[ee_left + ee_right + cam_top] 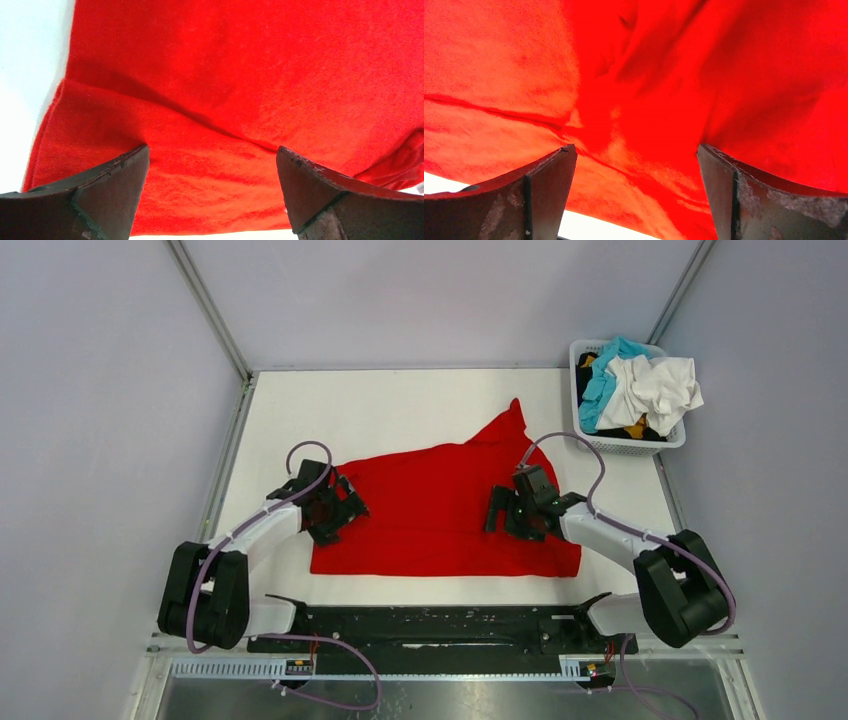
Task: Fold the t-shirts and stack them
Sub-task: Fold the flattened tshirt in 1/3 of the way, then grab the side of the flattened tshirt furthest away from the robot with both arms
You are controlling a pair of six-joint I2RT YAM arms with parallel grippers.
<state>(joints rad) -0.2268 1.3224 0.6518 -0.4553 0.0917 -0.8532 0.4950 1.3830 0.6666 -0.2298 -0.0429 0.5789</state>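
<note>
One red t-shirt (440,515), spread nearly flat on the white counter (400,400), lying under the left end effector (333,508) and the right end effector (515,512) and filling the space between them.

Left end effector (212,155): fingers (110,185) wide apart, nothing pinched. Red cloth right below, with one soft crease (200,117) running across just ahead of the tips. Bare counter off to its left side, so close to the shirt's edge.

Right end effector (636,152): fingers (754,195) wide apart too, nothing held. Wrinkly red cloth below and ahead, a thin strip of counter behind the tips. Touching the cloth or just above it: cannot tell, for either one.

One sleeve (510,420) sticking out ahead of the right end effector. Farther ahead and off to its right, a basket (625,446) with a pile of t-shirts (645,388) waiting.

Looks like the very start of the first fold on this shirt: lined up on both sides, no grab yet.

Next, most likely: dip down, squeeze shut on the cloth on both sides together, lift a little, then carry it over the middle. Calls for a firm pinch and even lifting, to keep the shirt from bunching up or sliding.
</note>
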